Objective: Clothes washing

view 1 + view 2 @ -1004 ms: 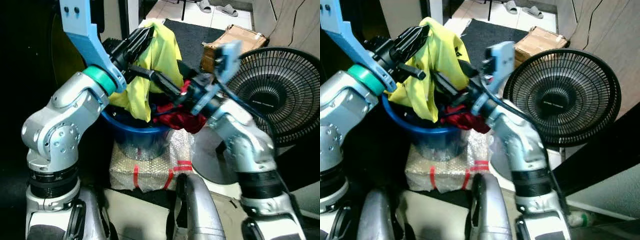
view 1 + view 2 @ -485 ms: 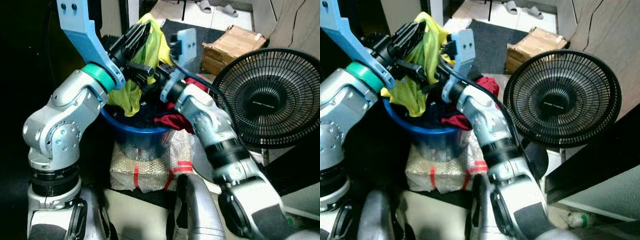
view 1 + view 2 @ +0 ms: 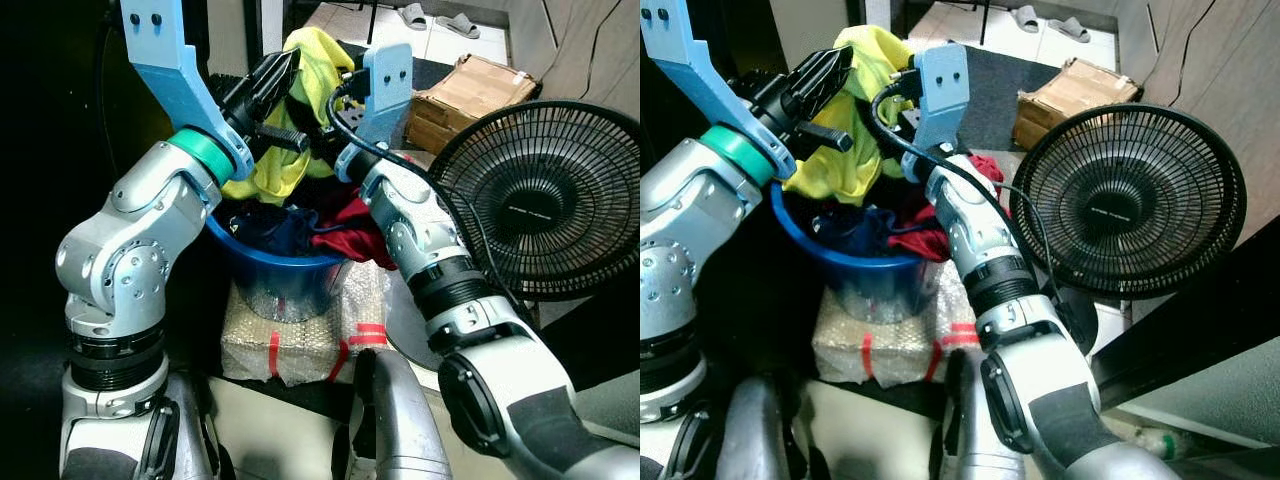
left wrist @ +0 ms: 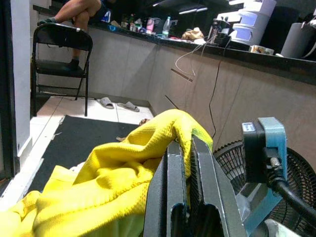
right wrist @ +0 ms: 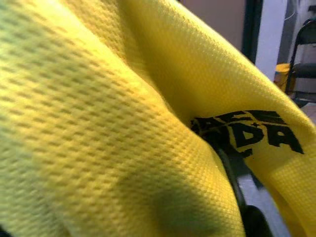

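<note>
Head views look down on a black fan standing to the right, beside a blue tub that sits on a bubble-wrapped block taped in red. Behind them lie a dark mat on pale floor and a cardboard box. Both silver arms reach over the tub. A yellow shirt hangs lifted above it, its lower folds draping down to the rim, while a red garment spills over the tub's right edge and dark clothes fill the inside. The left gripper is above the tub with its two black fingers pressed together on a fold at the top of the shirt, pinching the cloth. The right gripper is pushed in against the shirt from the right; whether its jaws are parted or closed I cannot tell, since the cloth covers them. Right wrist view has yellow mesh close up, with black lettering printed on it. Left wrist view also catches a folding chair with a person's legs on it, and a pair of slippers on the floor.
</note>
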`<state>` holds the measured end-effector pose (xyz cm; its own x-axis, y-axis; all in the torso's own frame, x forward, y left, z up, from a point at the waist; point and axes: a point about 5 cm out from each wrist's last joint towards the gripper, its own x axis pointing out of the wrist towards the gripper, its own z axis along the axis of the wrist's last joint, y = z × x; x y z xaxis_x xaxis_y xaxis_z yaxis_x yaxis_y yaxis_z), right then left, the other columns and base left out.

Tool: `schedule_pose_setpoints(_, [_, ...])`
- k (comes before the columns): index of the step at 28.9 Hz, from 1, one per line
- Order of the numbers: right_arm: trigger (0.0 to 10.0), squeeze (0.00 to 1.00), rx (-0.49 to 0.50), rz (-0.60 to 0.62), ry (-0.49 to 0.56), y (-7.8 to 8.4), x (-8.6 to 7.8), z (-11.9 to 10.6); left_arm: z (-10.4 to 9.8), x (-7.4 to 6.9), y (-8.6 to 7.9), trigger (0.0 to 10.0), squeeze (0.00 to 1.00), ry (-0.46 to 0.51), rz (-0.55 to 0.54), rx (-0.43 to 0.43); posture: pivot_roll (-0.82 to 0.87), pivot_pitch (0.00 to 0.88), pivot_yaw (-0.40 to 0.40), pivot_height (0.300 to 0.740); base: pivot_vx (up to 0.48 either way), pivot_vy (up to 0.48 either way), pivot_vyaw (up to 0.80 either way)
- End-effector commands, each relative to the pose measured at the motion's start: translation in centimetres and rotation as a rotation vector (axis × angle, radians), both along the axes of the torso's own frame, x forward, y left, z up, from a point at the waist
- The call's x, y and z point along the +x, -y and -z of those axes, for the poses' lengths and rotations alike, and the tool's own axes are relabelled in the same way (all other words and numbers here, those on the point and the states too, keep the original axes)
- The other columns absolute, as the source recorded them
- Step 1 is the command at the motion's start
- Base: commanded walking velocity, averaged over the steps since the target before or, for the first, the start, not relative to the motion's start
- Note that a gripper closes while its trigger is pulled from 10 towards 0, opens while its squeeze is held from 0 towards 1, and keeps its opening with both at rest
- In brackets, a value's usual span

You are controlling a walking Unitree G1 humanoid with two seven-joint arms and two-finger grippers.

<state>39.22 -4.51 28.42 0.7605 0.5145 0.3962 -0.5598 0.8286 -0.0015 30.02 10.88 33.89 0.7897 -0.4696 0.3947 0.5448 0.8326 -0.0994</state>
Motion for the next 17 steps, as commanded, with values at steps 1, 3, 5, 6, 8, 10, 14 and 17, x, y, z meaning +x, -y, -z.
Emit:
schedule_pose_setpoints(1, [0.0, 0.0, 0.001, 0.041, 0.0, 0.8, 0.4, 0.1, -0.4, -0.2, 0.3, 10.0, 0.0, 0.03, 0.007, -0.005, 0.07, 0.095, -0.035, 0.505, 0.0, 0.0, 0.0])
schedule_pose_setpoints(3, [0.0, 0.0, 0.003, 0.047, 0.006, 0.8, 0.4, 0.1, -0.4, -0.1, 0.3, 10.0, 0.0, 0.03, 0.005, -0.005, 0.07, 0.094, -0.034, 0.505, 0.0, 0.0, 0.0])
schedule_pose_setpoints(5, [0.0, 0.0, 0.007, 0.047, 0.01, 0.9, 0.4, 0.0, -0.4, -0.1, 0.2, 10.0, 0.0, 0.029, 0.002, -0.005, 0.07, 0.093, -0.034, 0.505, 0.0, 0.0, 0.0])
schedule_pose_setpoints(6, [0.0, 0.0, 0.011, 0.048, 0.014, 0.9, 0.5, 0.1, -0.4, -0.1, 0.2, 10.0, 0.0, 0.028, -0.002, -0.005, 0.07, 0.093, -0.034, 0.505, 0.0, 0.0, 0.0])
schedule_pose_setpoints(8, [0.0, 0.0, 0.015, 0.048, 0.017, 1.0, 0.5, 0.1, -0.3, -0.1, 0.2, 10.0, 0.0, 0.026, -0.006, -0.005, 0.07, 0.089, -0.032, 0.505, 0.0, 0.0, 0.0])
schedule_pose_setpoints(10, [0.0, 0.0, 0.023, 0.048, 0.022, 1.1, 0.5, 0.1, -0.3, 0.0, 0.2, 10.0, 0.0, 0.022, -0.011, -0.006, 0.08, 0.089, -0.032, 0.505, 0.0, 0.0, 0.0])
schedule_pose_setpoints(14, [0.0, 0.0, 0.038, 0.05, 0.04, 1.8, 0.5, -0.1, -0.1, 0.1, -0.1, 10.0, 0.0, 0.015, -0.027, -0.005, 0.07, 0.087, -0.031, 0.505, 0.0, 0.0, 0.0])
schedule_pose_setpoints(17, [0.0, 0.0, 0.046, 0.05, 0.054, 2.2, 0.4, -0.4, -0.1, 0.1, -0.2, 10.0, 0.0, 0.012, -0.032, -0.004, 0.07, 0.087, -0.031, 0.505, 0.0, 0.0, 0.0])
